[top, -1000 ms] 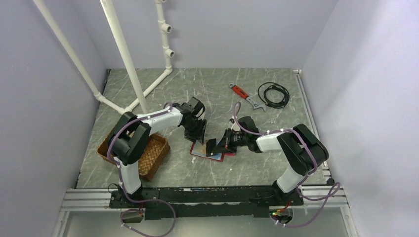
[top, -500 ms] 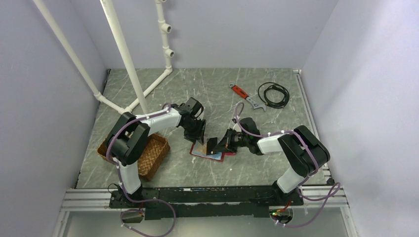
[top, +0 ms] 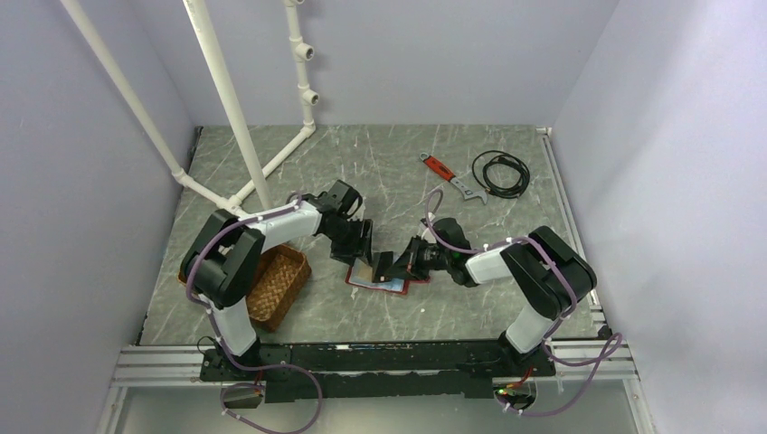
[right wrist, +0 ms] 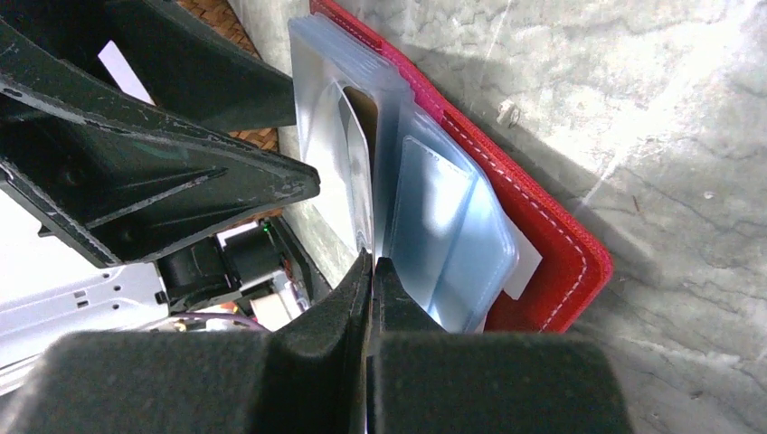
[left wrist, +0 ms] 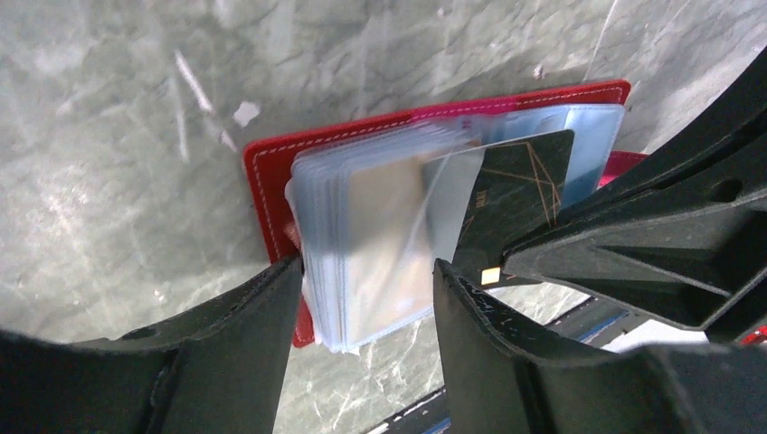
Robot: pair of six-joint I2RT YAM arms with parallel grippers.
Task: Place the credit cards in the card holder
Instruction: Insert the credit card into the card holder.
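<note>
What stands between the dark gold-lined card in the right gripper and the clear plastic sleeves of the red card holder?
Nothing visible. The dark gold-lined card already reaches under a clear plastic sleeve; the left gripper straddles the sleeve stack, beside the card's path.

No letters, numbers or brand names can be read anywhere. The dark card (left wrist: 525,176), sticking out of the holder (left wrist: 267,194), shows only thin gold lines and a small gold square at its corner, with no wording. The white slip (right wrist: 523,260) poking out by the holder's red edge looks blank. The card inside the holder's clear sleeves is too blurred to read.
</note>
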